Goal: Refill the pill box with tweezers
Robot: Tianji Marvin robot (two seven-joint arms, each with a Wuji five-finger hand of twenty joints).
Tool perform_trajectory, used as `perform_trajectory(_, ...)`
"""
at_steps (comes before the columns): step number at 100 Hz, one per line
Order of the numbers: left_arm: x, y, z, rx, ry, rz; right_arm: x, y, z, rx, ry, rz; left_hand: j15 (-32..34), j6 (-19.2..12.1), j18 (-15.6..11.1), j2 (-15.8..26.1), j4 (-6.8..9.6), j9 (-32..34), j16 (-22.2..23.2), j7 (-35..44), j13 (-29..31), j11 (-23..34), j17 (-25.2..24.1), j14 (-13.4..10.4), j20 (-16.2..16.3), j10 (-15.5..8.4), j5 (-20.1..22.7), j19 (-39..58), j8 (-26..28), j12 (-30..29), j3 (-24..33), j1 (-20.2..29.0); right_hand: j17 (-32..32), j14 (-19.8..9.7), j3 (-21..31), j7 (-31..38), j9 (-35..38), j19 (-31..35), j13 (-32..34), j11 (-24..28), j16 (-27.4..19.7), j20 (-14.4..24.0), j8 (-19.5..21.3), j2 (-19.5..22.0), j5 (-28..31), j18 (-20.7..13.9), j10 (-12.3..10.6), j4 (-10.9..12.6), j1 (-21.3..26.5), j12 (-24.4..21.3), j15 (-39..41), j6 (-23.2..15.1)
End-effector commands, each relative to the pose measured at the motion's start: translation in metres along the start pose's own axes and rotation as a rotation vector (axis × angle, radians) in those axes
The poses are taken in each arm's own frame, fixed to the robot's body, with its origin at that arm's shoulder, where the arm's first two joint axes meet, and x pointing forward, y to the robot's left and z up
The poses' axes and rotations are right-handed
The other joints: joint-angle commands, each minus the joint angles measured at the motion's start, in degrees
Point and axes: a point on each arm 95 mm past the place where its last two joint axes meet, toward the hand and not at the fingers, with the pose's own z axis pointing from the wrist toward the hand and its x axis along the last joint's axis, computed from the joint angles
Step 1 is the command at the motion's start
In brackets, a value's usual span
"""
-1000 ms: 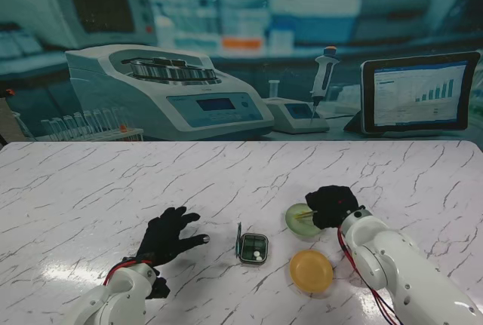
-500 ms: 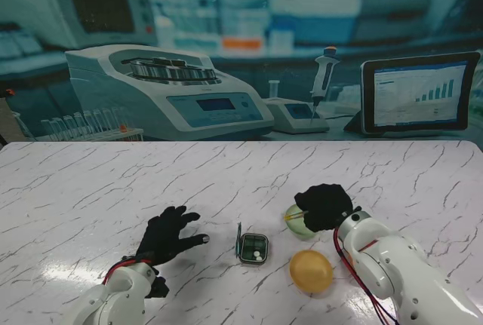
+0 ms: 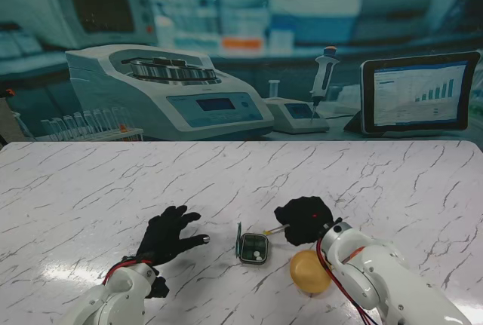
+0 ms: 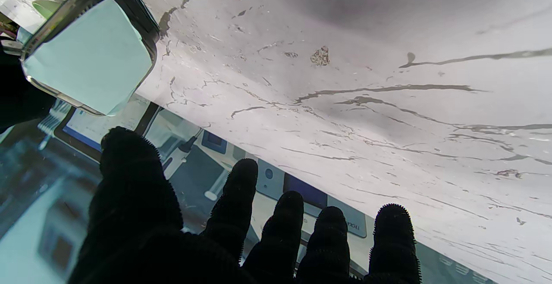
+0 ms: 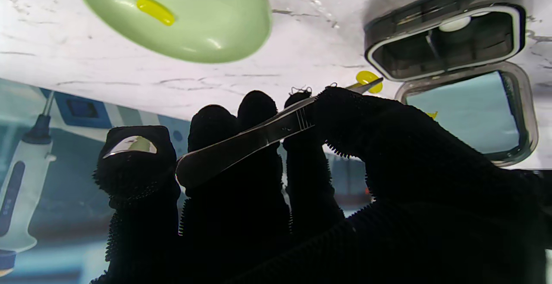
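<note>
The right hand (image 3: 303, 219) pinches a pair of steel tweezers (image 5: 258, 135) between thumb and fingers (image 5: 254, 116), and the tips grip a small yellow pill (image 5: 367, 78). The tweezers' long axis points from that hand toward the robot's left, straight at the open pill box (image 3: 253, 248), which sits just beside the tips and slightly nearer to me. In the right wrist view the box's dark compartments (image 5: 448, 42) lie open just beyond the pill, one already holding a white tablet (image 5: 453, 24), with the clear lid (image 5: 468, 113) hinged back alongside. The drop looks like a short carry over the box's near rim; that rim and the upright lid are what the tips could catch. A green dish (image 5: 181, 17) with one more yellow capsule (image 5: 155, 11) lies behind the hand, and an orange dish (image 3: 310, 271) sits touching the right forearm's side. The left hand (image 3: 167, 236) hovers above the counter (image 3: 113, 182), fingers spread and empty, well apart to the box's left.
</note>
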Motion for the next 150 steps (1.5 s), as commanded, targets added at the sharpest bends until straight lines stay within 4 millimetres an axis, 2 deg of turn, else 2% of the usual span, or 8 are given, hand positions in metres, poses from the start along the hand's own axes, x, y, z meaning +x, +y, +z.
perform_trajectory(1, 0.003, 0.005, -0.001, -0.014, 0.024, -0.011, 0.008, -0.007, 0.0, 0.012, 0.021, 0.017, -0.43, -0.51, 0.41, 1.89, 1.85, -0.26, 0.32, -0.08, -1.39, -0.25, -0.51, -0.73, 0.32, -0.23, 0.18, -0.2, -0.67, -0.16, 0.6, -0.22, 0.42, -3.23, 4.4, 4.02, -0.14, 1.95, -0.2, 1.49, 1.17, -0.25, 2.12, 1.81, 3.06, -33.2, 1.57, 1.46, 4.63, -0.03, 1.85, -9.03)
perform_trajectory(31, 0.003, 0.006, -0.002, -0.014, 0.021, -0.018, 0.015, -0.014, 0.001, 0.017, 0.045, 0.041, -0.42, -0.63, 0.41, 1.98, 1.86, -0.33, 0.34, -0.09, -1.37, -0.28, -0.52, -0.71, 0.31, -0.26, 0.18, -0.19, -0.67, -0.18, 0.61, -0.14, -0.05, -2.74, 2.81, 3.16, -0.49, 1.7, -0.62, 0.62, 0.96, -0.67, 0.98, 1.88, 2.53, -32.63, 2.13, -1.17, 5.47, -0.88, 1.3, -8.99)
perform_trajectory(54, 0.003, 0.006, -0.002, -0.013, 0.02, -0.022, 0.016, -0.017, 0.003, 0.021, 0.044, 0.063, -0.37, -0.8, 0.32, 2.12, 1.86, -0.41, 0.37, -0.15, -1.33, -0.31, -0.48, -0.75, 0.35, -0.23, 0.07, -0.1, -0.7, -0.19, 0.61, 0.0, -2.64, -0.81, -1.62, 1.8, -2.12, 0.38, -2.87, -1.68, 0.26, -1.45, -5.58, 2.21, -0.05, -30.2, 3.15, -9.56, 8.47, -3.13, -0.96, -6.56)
perform_trajectory(74, 0.003, 0.006, -0.003, -0.016, 0.018, -0.027, 0.016, -0.017, 0.004, 0.015, 0.045, 0.07, -0.39, -0.83, 0.3, 2.16, 1.85, -0.44, 0.36, -0.18, -1.38, -0.32, -0.49, -0.83, 0.38, -0.21, 0.06, -0.04, -0.72, -0.22, 0.59, -0.02, -3.48, -0.02, -3.34, 1.55, -2.99, -0.13, -3.73, -2.64, 0.06, -1.62, -7.37, 2.55, -1.22, -29.28, 3.45, -11.9, 9.64, -3.4, -1.87, -6.27)
perform_trajectory(93, 0.002, 0.005, -0.003, -0.019, 0.015, -0.029, 0.016, -0.015, 0.003, 0.014, 0.044, 0.07, -0.43, -0.7, 0.34, 2.18, 1.85, -0.41, 0.33, -0.1, -1.43, -0.32, -0.52, -0.74, 0.37, -0.07, 0.24, -0.04, -0.7, -0.23, 0.59, 0.01, -3.99, 0.14, -4.16, 1.8, -3.42, -0.45, -4.06, -2.97, 0.04, -1.72, -7.43, 2.52, -1.7, -28.73, 3.36, -12.66, 10.04, -2.95, -2.27, -6.51)
perform_trajectory(115, 0.002, 0.005, -0.004, -0.021, 0.013, -0.029, 0.011, -0.009, 0.0, -0.005, 0.033, 0.067, -0.5, -0.8, 0.36, 2.08, 1.86, -0.37, 0.27, -0.23, -1.46, -0.35, -0.53, -0.71, 0.3, -0.09, 0.0, -0.15, -0.75, -0.26, 0.55, -0.17, -2.36, -0.85, -2.17, 3.31, -2.18, 0.06, -2.42, -1.92, 0.26, -1.78, -6.16, 2.01, -0.54, -29.82, 3.25, -11.0, 9.42, -2.39, -1.52, -6.41)
perform_trajectory(150, 0.003, 0.004, -0.002, -0.018, 0.017, -0.023, -0.02, -0.001, -0.013, -0.03, -0.056, 0.056, -0.47, -0.91, 0.33, 2.02, 1.86, -0.35, 0.3, -0.2, -1.35, -0.33, -0.5, -0.78, 0.33, -0.19, 0.06, -0.15, -0.75, -0.24, 0.58, -0.21, -1.32, -1.31, -0.31, 3.82, -1.62, 0.44, -1.62, -1.0, 0.43, -1.74, -4.34, 1.8, 0.17, -30.62, 2.83, -8.66, 8.1, -1.83, -0.79, -7.16)
